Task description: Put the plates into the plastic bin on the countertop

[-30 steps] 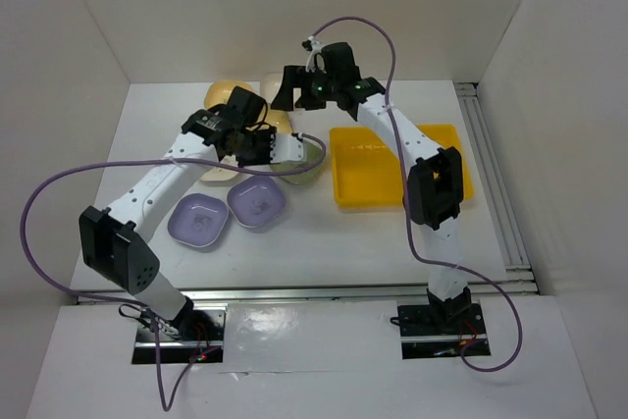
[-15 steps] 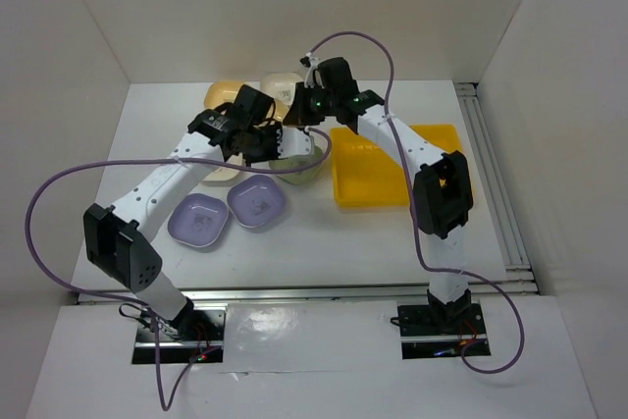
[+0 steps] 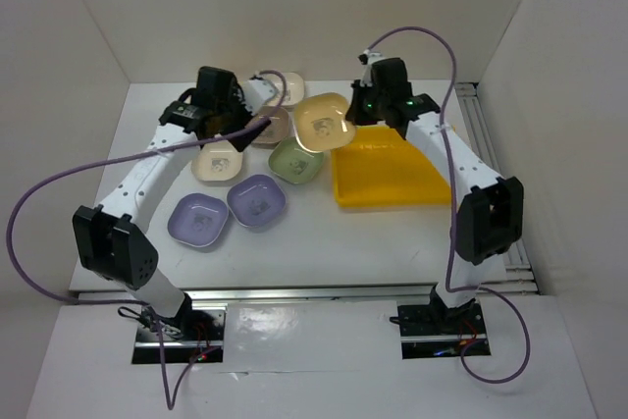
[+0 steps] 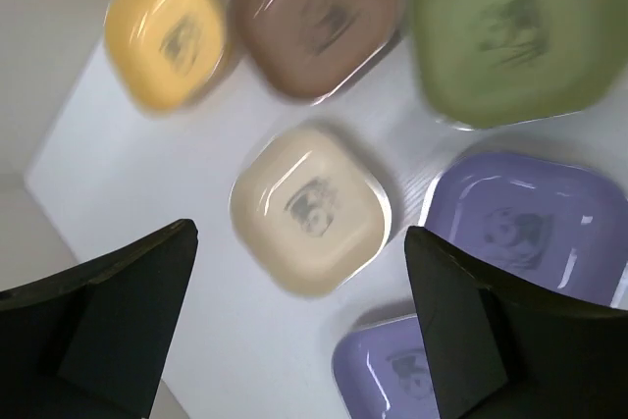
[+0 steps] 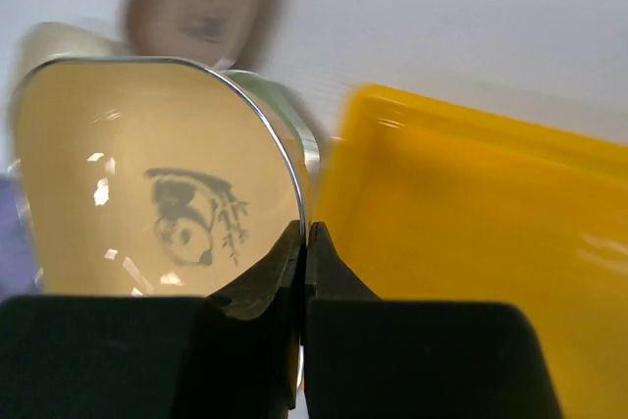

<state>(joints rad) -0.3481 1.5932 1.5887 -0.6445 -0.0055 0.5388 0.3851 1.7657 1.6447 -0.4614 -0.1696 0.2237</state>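
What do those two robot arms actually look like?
The left arm and right arm are white tubes with black joints. A purple cable loops off each, a green light glows near the right wrist, and the gripper fingers are flat black wedges.

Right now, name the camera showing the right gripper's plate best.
Right wrist: the held yellow plate fills its left half, rim pinched by the right gripper. Top external shows it small, beside the plastic bin. Left wrist misses it.
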